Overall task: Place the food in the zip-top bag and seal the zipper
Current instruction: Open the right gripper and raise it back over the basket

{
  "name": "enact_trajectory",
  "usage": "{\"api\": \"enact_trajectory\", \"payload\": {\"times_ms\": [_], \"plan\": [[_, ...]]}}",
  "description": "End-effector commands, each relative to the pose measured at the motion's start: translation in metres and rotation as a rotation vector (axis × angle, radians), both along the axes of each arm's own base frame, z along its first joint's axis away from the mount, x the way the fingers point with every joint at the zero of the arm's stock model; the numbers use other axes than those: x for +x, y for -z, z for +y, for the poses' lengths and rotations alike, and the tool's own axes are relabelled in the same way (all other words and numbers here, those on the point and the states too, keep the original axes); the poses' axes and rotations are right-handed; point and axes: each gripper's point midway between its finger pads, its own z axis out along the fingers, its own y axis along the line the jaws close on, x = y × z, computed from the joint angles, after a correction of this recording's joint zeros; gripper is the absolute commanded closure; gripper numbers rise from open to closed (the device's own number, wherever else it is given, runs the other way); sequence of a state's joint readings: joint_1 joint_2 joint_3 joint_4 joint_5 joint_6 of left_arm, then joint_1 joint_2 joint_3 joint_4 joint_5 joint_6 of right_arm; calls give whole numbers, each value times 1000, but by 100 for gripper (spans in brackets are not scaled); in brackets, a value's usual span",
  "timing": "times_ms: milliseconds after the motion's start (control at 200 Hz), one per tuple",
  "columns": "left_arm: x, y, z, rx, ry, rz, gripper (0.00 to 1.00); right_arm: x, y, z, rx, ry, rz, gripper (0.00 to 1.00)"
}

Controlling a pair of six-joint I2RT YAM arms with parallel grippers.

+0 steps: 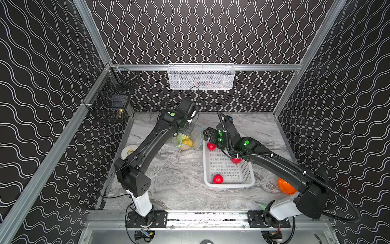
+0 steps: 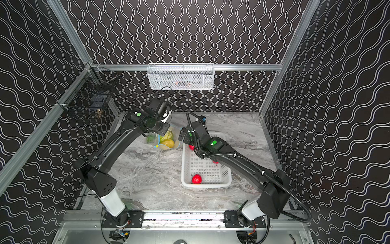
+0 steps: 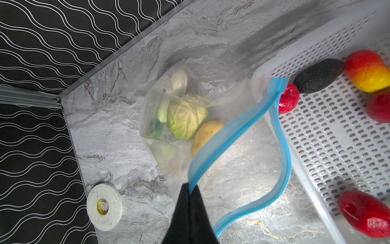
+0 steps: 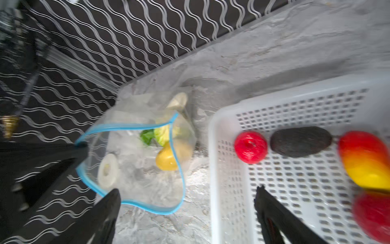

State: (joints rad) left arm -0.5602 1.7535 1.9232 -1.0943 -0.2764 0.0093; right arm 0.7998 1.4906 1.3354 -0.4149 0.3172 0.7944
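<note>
our left hand (image 3: pixel 191 190) is clenched on the blue zipper (image 3: pixel 282 147) of the zip-top bag (image 3: pixel 230 105). it pinches one lip of the mouth, so the mouth gapes in a wide loop above the worktop (image 3: pixel 242 31). the bag's body lies on the worktop beyond this hand, just beside the white perforated basket (image 3: pixel 337 147), with its far zipper corner at the basket's rim. inside the bag we see a green cabbage (image 3: pixel 185 118), a yellow piece (image 3: pixel 205 135), a white radish (image 3: pixel 179 81) and a dark green leaf (image 3: pixel 156 128). our right hand (image 4: pixel 186 193) is released, its jaws spread wide and holding nothing. it straddles the basket's rim, one finger by the bag's mouth and the other over the basket. in the basket lie a small red fruit (image 3: pixel 288 99), a dark pebbly piece (image 3: pixel 318 75), a red-and-yellow fruit (image 3: pixel 368 70) and two more red fruits (image 3: pixel 367 213). a tape roll (image 3: pixel 104 206) sits well apart, near the worktop's edge.
</note>
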Motion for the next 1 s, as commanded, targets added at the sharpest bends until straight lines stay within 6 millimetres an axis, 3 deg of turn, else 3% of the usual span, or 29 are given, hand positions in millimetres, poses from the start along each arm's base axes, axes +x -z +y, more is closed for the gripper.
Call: {"api": "enact_trajectory", "payload": {"times_ms": [0, 485, 996], "plan": [[0, -4, 0, -10, 6, -14, 100, -7, 17, -22, -55, 83, 75, 1], [-5, -4, -2, -32, 15, -10, 100, -23, 18, -27, -94, -1, 90, 1], [-6, -3, 0, -22, 15, -16, 100, -54, 59, -36, -230, -74, 317, 1]]}}
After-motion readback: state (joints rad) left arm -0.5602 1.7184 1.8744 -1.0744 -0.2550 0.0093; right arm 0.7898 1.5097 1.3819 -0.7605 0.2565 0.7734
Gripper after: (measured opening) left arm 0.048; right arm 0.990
